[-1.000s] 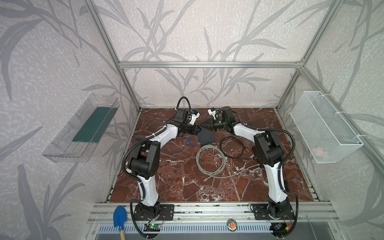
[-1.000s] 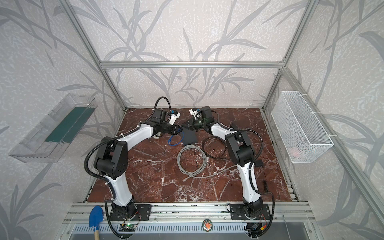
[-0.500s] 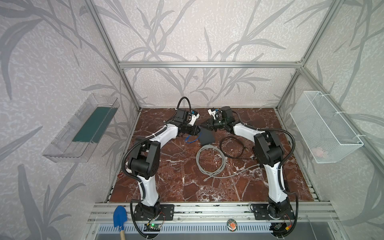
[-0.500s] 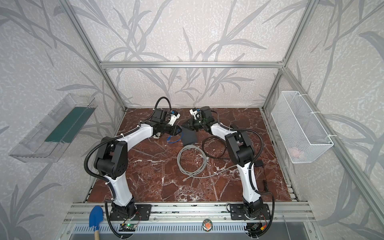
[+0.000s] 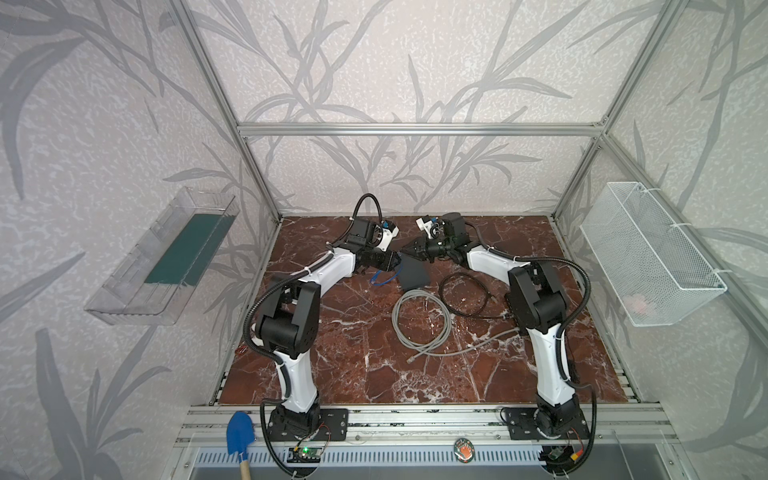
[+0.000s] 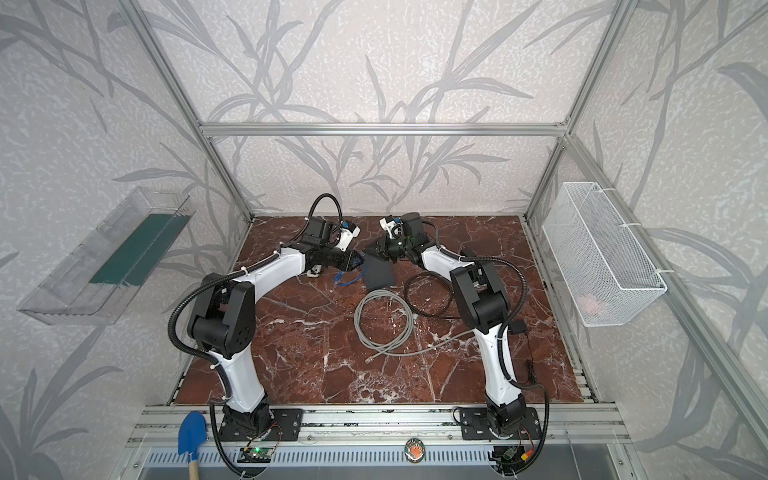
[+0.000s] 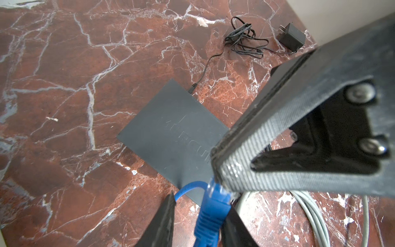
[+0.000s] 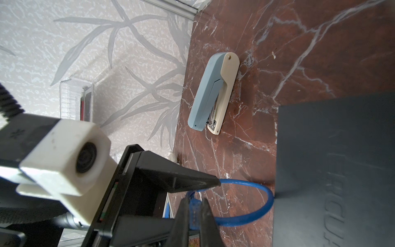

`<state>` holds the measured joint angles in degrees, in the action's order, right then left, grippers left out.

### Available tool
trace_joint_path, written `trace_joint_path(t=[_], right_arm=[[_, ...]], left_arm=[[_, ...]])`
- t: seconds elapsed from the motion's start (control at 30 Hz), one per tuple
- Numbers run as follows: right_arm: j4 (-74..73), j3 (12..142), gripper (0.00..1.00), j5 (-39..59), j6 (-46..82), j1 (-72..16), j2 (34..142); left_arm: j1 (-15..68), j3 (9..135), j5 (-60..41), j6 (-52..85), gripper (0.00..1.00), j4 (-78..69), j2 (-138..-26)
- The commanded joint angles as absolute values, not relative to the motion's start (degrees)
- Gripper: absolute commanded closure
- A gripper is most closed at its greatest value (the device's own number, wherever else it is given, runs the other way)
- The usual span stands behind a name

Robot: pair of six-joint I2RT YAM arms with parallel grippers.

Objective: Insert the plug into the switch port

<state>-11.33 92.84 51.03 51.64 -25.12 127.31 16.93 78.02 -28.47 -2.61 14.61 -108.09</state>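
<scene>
The dark grey switch [image 5: 415,272] [image 6: 379,274] lies flat on the marble floor at the back middle, and shows in both wrist views [image 7: 171,132] [image 8: 333,171]. A short blue cable [image 8: 256,211] loops from its edge to the blue plug [image 7: 211,209] [image 8: 195,210]. My right gripper [image 5: 404,252] [image 6: 366,249] [image 8: 195,201] is shut on the plug. My left gripper [image 5: 397,261] [image 6: 360,261] [image 7: 201,203] stands open around the plug, which rests against one finger and is clear of the other. The switch ports are hidden.
A grey cable coil [image 5: 419,320] and a black cable coil [image 5: 465,293] lie just in front of the switch. A stapler [image 8: 213,92] lies to the left of it, and a black power adapter [image 7: 290,38] with a thin cord is nearby. A wire basket [image 5: 648,253] and a clear tray [image 5: 166,257] hang on the side walls.
My left gripper's jaws have spread apart around the plug. The right gripper has stayed shut on it. Both arms have hardly moved.
</scene>
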Motion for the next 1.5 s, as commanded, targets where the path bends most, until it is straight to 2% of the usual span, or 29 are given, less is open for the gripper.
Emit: trace_joint_path(t=[0.0,0.17,0.53,0.73,1.1,1.23,1.47], right_arm=[[-11.69,94.38,1.00,51.25,51.76,-24.87,127.59],[-11.15,94.39,1.00,51.23,51.51,-24.79,127.51],[-9.21,94.58,1.00,50.80,50.54,-24.89,127.61],[-9.58,94.55,1.00,50.82,50.79,-25.00,127.52],[-6.99,95.27,1.00,50.28,50.03,-25.40,127.88],[-7.15,95.29,0.87,50.01,50.75,-25.05,127.96],[-7.41,93.79,0.74,49.14,49.25,-22.64,126.18]], left_arm=[[16.52,76.77,-29.65,-2.91,0.64,12.87,-105.56],[16.44,75.52,-30.19,-2.29,0.72,10.75,-104.91],[16.44,74.20,-29.17,-2.53,0.65,9.41,-103.81],[16.52,74.02,-29.78,-2.46,0.73,9.13,-104.14],[16.52,73.57,-28.66,-2.64,0.79,7.83,-103.49],[16.22,73.81,-28.99,-4.17,0.82,10.20,-103.75],[13.08,77.55,-31.82,-13.06,0.83,24.73,-104.80]])
